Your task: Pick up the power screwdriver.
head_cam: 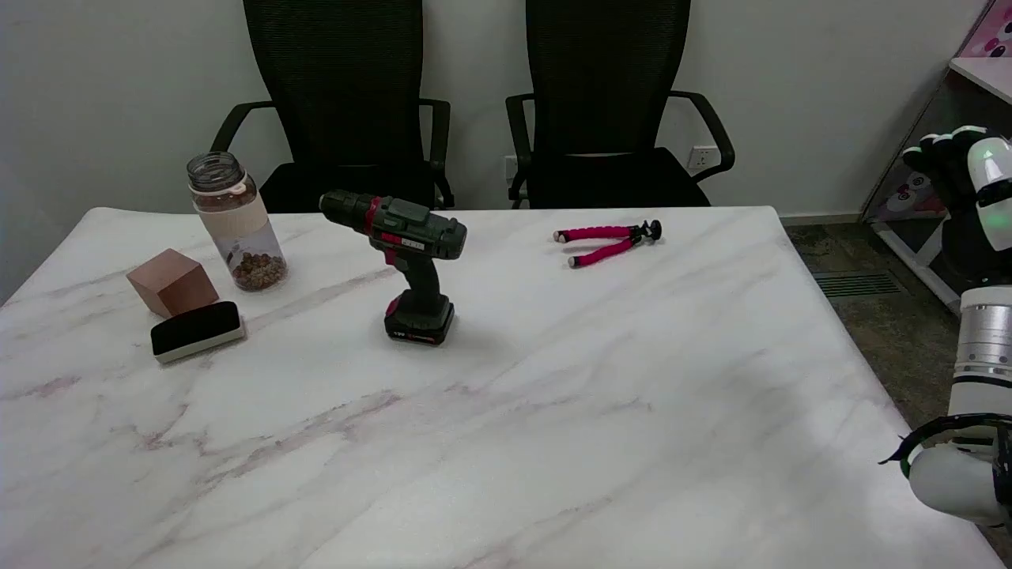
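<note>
From the head view, my right hand [961,170] is raised at the far right edge of the picture, off the table's right side and well apart from everything on it. It holds nothing. Its dark fingers [933,150] show bunched at the top, but the frame cuts the hand off, so I cannot tell whether they are spread or curled together. Below it my white forearm [984,348] runs down to the lower right corner.

The power screwdriver [411,265] stands upright on its battery base on the marble table [553,427], left of centre and toward the far side. Its chuck points left, its body is dark green with red trim, and nothing touches it.

Left of it stands a clear jar [236,221] with brown pieces at its bottom. Near the jar, farther left, sits a brown cube [172,282], and just in front of the cube lies a black-topped eraser [197,331]. To the right of the screwdriver, toward the far edge, lies a small pink-legged tripod [607,241]. Two black office chairs [609,103] stand behind the table against the wall.
</note>
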`<state>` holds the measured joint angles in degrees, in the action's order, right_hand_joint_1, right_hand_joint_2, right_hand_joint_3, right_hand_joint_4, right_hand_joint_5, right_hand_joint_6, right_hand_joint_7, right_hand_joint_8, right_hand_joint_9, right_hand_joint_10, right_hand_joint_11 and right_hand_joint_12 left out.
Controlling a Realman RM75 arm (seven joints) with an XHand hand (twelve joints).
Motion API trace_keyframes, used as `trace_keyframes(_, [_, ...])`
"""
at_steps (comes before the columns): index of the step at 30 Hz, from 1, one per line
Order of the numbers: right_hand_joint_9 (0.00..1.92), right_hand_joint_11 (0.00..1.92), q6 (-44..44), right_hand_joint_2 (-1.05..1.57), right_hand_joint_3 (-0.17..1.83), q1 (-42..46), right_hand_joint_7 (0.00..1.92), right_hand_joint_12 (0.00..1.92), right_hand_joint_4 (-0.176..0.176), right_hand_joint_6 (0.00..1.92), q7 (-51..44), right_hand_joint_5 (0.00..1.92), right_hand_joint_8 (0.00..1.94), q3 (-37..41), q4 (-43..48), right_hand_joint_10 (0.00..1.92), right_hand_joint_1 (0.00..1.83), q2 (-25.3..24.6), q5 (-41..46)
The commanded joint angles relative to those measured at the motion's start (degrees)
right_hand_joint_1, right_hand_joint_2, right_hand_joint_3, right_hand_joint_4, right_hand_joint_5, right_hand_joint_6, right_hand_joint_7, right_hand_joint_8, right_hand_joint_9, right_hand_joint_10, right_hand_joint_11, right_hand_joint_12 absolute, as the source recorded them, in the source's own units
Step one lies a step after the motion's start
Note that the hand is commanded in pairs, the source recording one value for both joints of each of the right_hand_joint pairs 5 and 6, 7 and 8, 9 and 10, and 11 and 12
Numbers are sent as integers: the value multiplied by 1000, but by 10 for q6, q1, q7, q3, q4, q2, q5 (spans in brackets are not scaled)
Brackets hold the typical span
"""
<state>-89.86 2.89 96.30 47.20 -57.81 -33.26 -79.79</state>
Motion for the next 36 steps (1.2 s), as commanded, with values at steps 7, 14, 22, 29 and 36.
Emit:
trace_keyframes(7, [683,683,194,505,920,-29,869,683,-104,869,15,869,869,10,42,683,900,3,-95])
trace_keyframes(14, [648,645,206,283,903,-36,517,645,-103,517,7,517,517,4,1,648,906,-16,-172])
trace_keyframes(22, [494,584,257,240,854,-115,282,584,-83,282,-71,282,282,-57,-36,494,881,-82,-220])
trace_keyframes(29, [436,550,274,192,850,-177,255,550,-80,255,-98,255,255,-94,13,436,909,-191,-259])
trace_keyframes(36, [420,535,283,197,817,-203,250,535,-80,250,-100,250,250,-103,43,420,909,-264,-319])
